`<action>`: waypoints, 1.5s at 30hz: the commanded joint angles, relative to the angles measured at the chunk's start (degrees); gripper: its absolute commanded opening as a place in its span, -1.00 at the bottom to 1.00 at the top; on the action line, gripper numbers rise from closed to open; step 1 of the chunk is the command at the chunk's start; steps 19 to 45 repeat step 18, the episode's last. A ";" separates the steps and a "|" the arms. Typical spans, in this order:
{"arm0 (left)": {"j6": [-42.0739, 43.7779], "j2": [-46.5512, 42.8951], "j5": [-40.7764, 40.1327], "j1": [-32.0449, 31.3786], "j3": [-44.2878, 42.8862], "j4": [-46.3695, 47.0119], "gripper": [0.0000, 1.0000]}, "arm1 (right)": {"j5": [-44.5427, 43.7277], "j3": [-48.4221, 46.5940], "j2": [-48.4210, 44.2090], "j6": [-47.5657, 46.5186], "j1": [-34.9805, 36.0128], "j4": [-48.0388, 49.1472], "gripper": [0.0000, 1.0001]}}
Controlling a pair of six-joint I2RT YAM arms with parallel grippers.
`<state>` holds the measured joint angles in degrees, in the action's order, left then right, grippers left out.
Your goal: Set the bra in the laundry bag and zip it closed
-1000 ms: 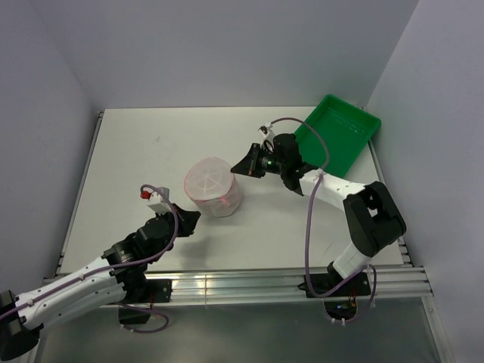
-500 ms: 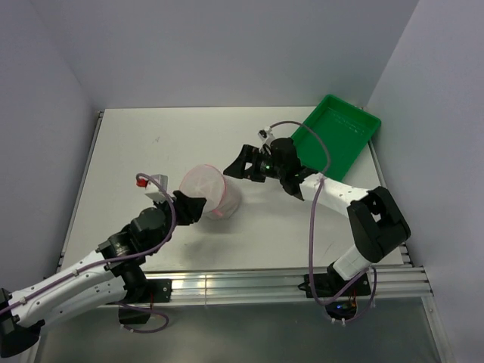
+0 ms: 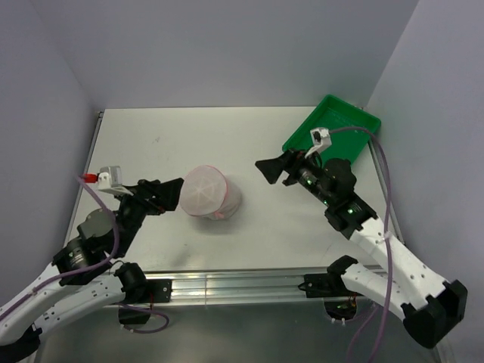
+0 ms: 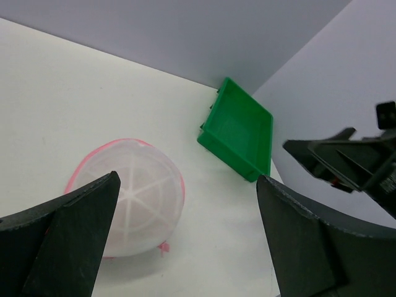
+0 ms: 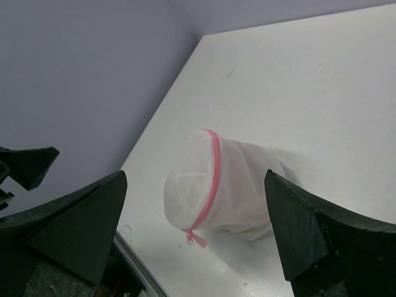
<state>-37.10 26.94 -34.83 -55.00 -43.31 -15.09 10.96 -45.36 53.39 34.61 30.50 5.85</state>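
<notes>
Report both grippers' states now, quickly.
Left gripper: open, holding nothing.
Right gripper: open, holding nothing.

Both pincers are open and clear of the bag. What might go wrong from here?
1. The laundry bag stands on its end, free on the table, with the left pincer close beside it; a nudge may tip it.
2. The zipper looks closed where visible, pull at the low end, but its far side is hidden, so a gap may remain.
3. The bra does not show through the bag; I cannot confirm it is inside.
</notes>
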 commanded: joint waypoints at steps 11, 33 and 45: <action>-0.25 -11.64 -7.45 -0.19 -2.75 -16.46 0.99 | -19.05 10.03 -25.26 -3.32 -0.09 -12.08 0.99; 0.54 -10.77 -7.35 -0.19 -2.65 -17.07 0.99 | -19.31 8.63 -22.98 -3.41 -0.09 -11.74 0.99; 0.54 -10.77 -7.35 -0.19 -2.65 -17.07 0.99 | -19.31 8.63 -22.98 -3.41 -0.09 -11.74 0.99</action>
